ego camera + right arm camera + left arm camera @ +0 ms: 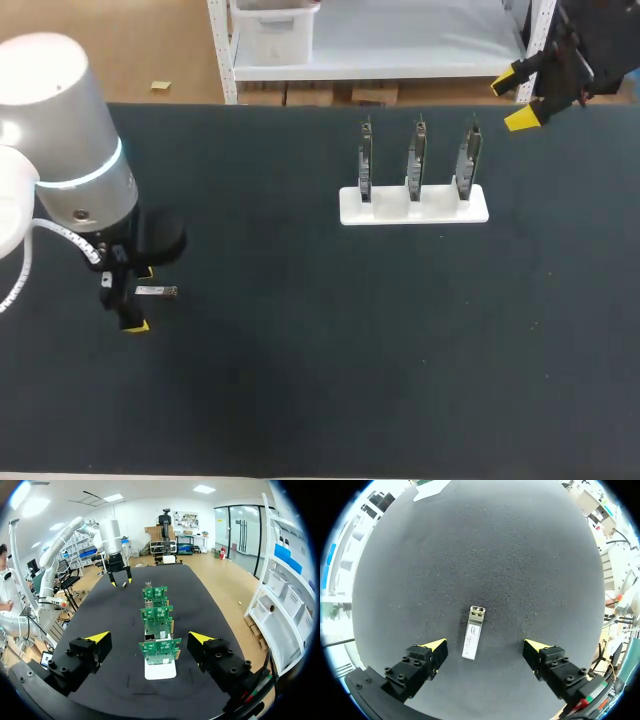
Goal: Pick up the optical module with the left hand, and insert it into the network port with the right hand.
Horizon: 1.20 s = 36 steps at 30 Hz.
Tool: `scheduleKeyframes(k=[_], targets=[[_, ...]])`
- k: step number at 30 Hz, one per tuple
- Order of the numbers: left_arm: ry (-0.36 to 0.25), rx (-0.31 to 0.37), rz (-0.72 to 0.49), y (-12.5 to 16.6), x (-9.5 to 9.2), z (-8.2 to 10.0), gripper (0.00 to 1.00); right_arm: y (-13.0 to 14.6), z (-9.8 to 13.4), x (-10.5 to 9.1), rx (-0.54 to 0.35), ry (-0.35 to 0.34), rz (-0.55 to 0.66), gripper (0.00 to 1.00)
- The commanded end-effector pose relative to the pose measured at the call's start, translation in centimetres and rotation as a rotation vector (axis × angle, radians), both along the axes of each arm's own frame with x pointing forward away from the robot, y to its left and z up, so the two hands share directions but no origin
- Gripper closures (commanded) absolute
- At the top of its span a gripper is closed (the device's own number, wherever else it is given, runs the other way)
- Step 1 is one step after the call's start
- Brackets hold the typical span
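Small silver rectangular optical module (473,632) lies flat on the dark table mat (480,555).
It sits between the left gripper's (486,647) spread fingers, touching neither. The right gripper (149,639), fingers also apart, hangs empty near the white stand of green circuit boards (160,670).

My left fingers (137,326) spread either side of the optical module (157,291), flat on bench (350,360). My right fingers (522,119) apart, far corner, near white stand (414,206) with three boards (416,158).

Silver optical module (474,639); black speckled table (495,555).
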State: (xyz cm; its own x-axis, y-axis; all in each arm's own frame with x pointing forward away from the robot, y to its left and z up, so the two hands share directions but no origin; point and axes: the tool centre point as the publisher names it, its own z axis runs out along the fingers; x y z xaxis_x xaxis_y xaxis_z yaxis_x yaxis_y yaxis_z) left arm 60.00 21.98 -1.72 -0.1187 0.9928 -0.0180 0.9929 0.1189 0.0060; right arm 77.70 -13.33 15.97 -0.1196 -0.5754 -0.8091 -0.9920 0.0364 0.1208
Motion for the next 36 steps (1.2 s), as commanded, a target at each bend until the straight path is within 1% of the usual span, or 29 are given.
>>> scheduleKeyframes(k=[1, 4, 5, 6, 12, 25, 28, 30, 34, 36], targets=[[0.000, 0.002, -0.006, 0.1, -0.1, -0.3, 0.00, 0.0, 0.0, -0.2, -0.001, -0.003, -0.003, 0.00], [-0.002, 0.005, -0.015, 0.1, -0.1, -0.4, 0.00, 0.0, 0.0, -0.2, -0.001, -0.003, -0.003, 0.00], [0.004, 0.004, -0.014, 0.2, -0.1, -0.5, 0.26, 0.0, 0.0, -0.2, -0.001, -0.003, -0.003, 0.00], [0.001, 0.006, -0.014, 0.3, 0.0, -0.6, 1.00, 0.0, 0.0, -0.2, -0.001, -0.003, -0.003, 0.00], [0.011, 0.036, -0.041, 0.4, 0.0, -0.6, 1.00, 0.0, 0.0, -0.2, -0.001, -0.003, -0.003, 0.00], [0.008, 0.027, -0.035, 0.0, 0.2, -0.5, 1.00, 0.0, 0.0, -0.2, -0.001, -0.003, -0.003, 0.00], [-0.005, 0.018, -0.022, -0.5, 0.4, -0.1, 1.00, 0.0, 0.0, -0.2, -0.001, -0.003, -0.003, 0.00], [-0.022, -0.009, -0.005, -0.9, 0.7, 0.3, 1.00, 0.0, 0.0, -0.2, -0.001, -0.003, -0.003, 0.00], [-0.056, -0.039, 0.009, -1.7, 1.5, 1.2, 1.00, 0.0, 0.0, -0.2, -0.001, -0.003, -0.003, 0.00], [-0.073, -0.078, 0.033, -2.1, 2.1, 1.8, 1.00, 0.0, 0.0, -0.2, -0.001, -0.003, -0.003, 0.00]])
